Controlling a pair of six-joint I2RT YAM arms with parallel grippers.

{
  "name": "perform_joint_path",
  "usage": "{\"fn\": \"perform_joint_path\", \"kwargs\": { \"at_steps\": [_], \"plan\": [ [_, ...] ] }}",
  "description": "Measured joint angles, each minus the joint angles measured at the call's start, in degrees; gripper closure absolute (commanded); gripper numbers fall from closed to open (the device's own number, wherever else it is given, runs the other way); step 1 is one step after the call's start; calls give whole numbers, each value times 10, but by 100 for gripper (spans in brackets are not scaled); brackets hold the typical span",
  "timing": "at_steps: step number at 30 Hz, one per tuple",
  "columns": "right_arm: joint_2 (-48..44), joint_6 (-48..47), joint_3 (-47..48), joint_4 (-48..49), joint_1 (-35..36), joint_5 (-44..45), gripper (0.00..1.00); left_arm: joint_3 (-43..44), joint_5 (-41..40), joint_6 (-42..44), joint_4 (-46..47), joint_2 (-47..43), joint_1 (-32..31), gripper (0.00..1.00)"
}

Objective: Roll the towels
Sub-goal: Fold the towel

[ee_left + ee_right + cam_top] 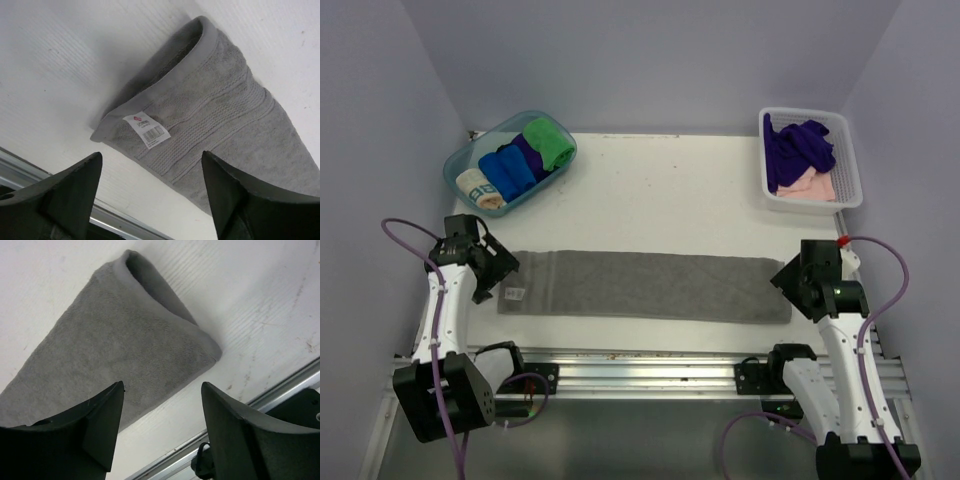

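Note:
A grey towel (645, 285) lies folded lengthwise in a long flat strip across the near part of the table. Its left end with a white label shows in the left wrist view (210, 120); its right end shows in the right wrist view (125, 355). My left gripper (503, 272) is open and empty, hovering at the towel's left end (152, 172). My right gripper (788, 280) is open and empty at the towel's right end (162, 405). A dark purple towel (798, 145) and a pale pink towel (807, 185) lie crumpled in the white basket.
A white basket (850, 170) stands at the back right. A clear blue bin (462, 160) at the back left holds several rolled cloths, green, blue, purple and cream. A metal rail (640, 362) runs along the table's near edge. Walls close in on both sides.

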Motion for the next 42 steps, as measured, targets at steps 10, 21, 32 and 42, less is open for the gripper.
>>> {"fn": "perform_joint_path", "kwargs": {
  "at_steps": [10,21,32,42],
  "plan": [
    [164,-43,-23,183,49,-97,98,9,37,-24,101,45,-124,44],
    [355,-72,25,261,45,-28,100,48,3,-41,155,216,-174,43],
    [408,-83,24,316,-12,18,100,101,-23,-45,195,347,-156,44],
    [450,-90,46,333,-45,-16,100,116,-30,-45,195,340,-155,42]
  ]
}}
